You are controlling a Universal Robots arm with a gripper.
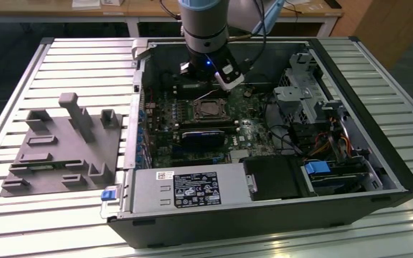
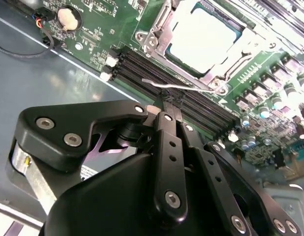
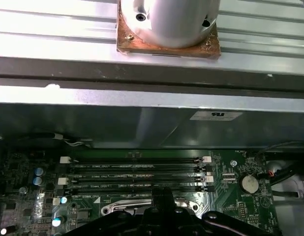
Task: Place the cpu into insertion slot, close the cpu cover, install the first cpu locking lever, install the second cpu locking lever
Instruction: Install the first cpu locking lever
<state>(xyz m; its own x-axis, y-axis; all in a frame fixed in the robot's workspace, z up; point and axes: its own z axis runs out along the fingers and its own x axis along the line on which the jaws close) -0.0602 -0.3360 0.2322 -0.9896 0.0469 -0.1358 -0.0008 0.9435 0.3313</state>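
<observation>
- I see the gripper point(image 2: 167, 107) down inside the open computer case point(image 1: 264, 228), over the motherboard; in the second wrist view its black fingers point(image 2: 169, 147) are pressed together at the tip, and I can make out nothing between them.
- The tip sits above the row of memory slots point(image 3: 135, 174), just beside a thin silvery locking lever point(image 2: 176, 87) that slants away from the near edge of the socket, its free end out over the memory slots; I cannot tell whether the tip touches that lever, but the lever is not latched.
- The cpu point(image 2: 206, 37) lies flat in the insertion slot point(image 1: 196, 109) with its dull metal top showing; the cpu cover point(image 2: 159, 29) is down around it - the chip shows through the frame's window.
- A round coin cell point(image 3: 249, 183) sits on the board near one end of the memory slots.
- In the exterior view the case lies on its side on a slatted metal table point(image 1: 84, 59); the socket is near the middle of the board, straight under the arm.
- A grey fixture block point(image 1: 63, 145) rests on the table on the exterior view's left, well apart from the socket; the power supply point(image 1: 192, 188) - the one with the label - fills the case's near edge.
</observation>
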